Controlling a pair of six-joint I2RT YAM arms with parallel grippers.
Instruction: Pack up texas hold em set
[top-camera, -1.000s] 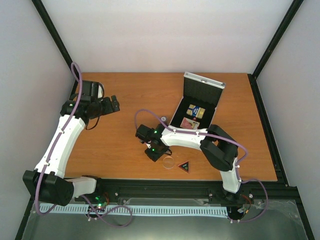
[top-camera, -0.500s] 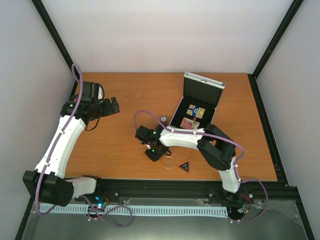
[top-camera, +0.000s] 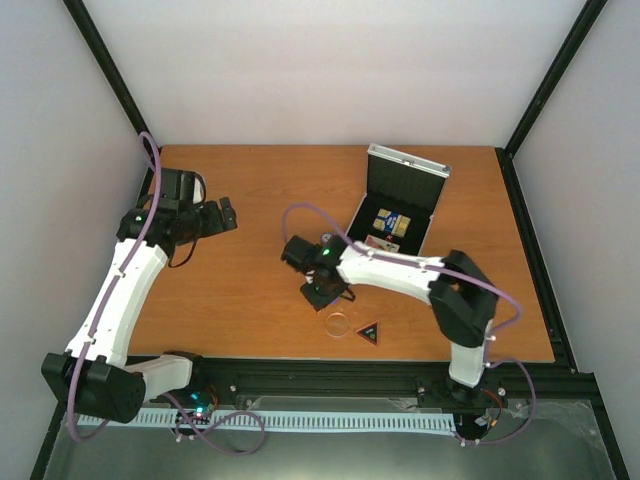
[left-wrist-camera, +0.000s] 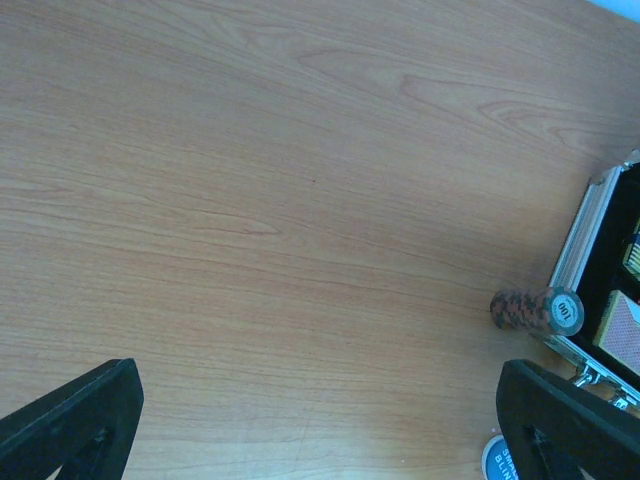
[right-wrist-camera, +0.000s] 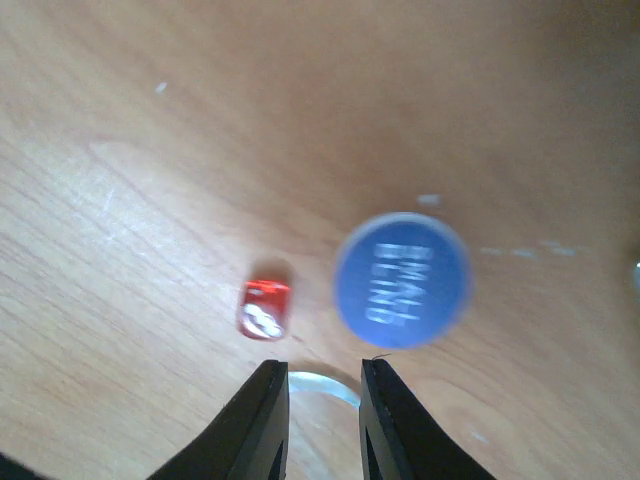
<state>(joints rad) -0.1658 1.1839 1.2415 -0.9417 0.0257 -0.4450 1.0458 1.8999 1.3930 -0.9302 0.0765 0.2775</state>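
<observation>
On the wooden table (top-camera: 230, 290), one round blue chip (right-wrist-camera: 402, 280) is showing "SMALL BLIND" beside one red die (right-wrist-camera: 265, 308). One dark chip cylinder (left-wrist-camera: 535, 308) is standing upright, its "100" end facing up, beside the open silver metal case (top-camera: 400, 190), which is holding two decks, blue-gold (top-camera: 392, 222) and red (top-camera: 379, 243). The right gripper (right-wrist-camera: 322, 365) is narrowed to a slit; I cannot tell whether it is pinching anything. The left gripper (top-camera: 228, 214) is gaping wide, empty.

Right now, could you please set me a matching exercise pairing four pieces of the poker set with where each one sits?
Things: 1 chip stack; 2 black triangle; 3 card decks; 4 red die.
Places: a inside the open case; b beside the blue chip; c nearest the table's front edge; d standing upright outside the case.
Pairs: 1-d; 2-c; 3-a; 4-b.
</observation>
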